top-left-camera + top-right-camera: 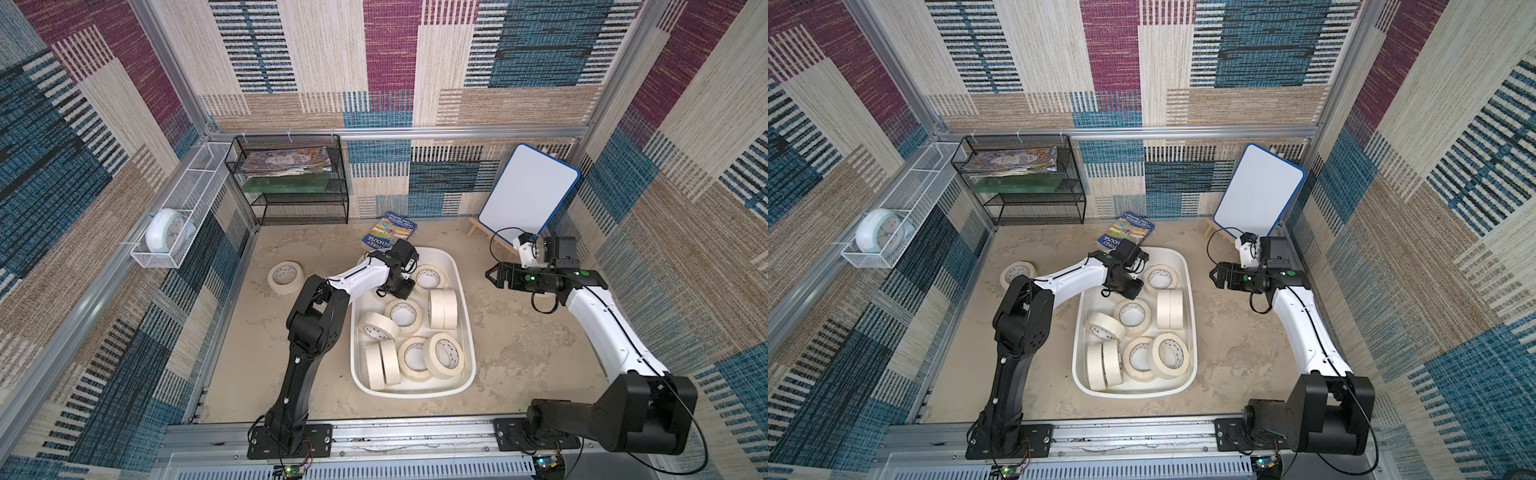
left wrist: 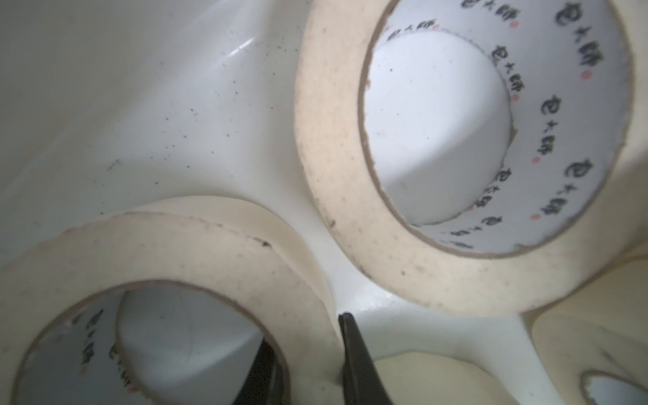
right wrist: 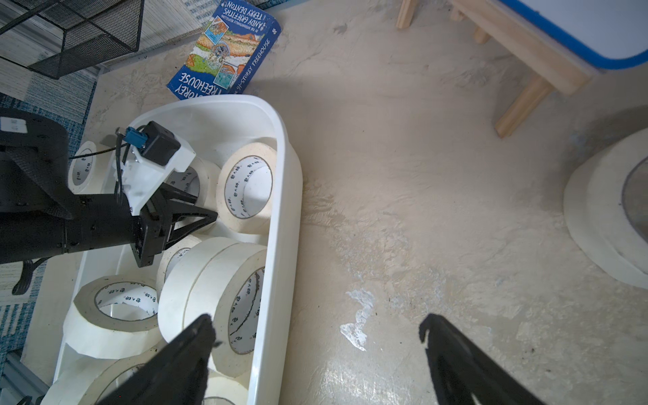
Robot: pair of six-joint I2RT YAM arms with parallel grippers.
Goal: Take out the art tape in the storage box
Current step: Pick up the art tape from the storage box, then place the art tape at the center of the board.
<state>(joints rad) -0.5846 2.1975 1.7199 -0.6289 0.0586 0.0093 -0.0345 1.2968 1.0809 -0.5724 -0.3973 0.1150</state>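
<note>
Grasp step: my left gripper (image 2: 308, 336) pinches the wall of one art tape roll (image 2: 157, 245), one finger inside its core, at the far end of the storage box (image 1: 468, 332). My right gripper (image 3: 317, 326) hangs spread beside the box. Next: lift vertically, clearing the rim.

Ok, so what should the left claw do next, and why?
Probably lift straight up. The left claw is shut on the wall of one art tape roll, one finger inside its hole, one outside, and the roll is in the storage box. A neighbouring roll sits close beside it, so rise gently.
</note>
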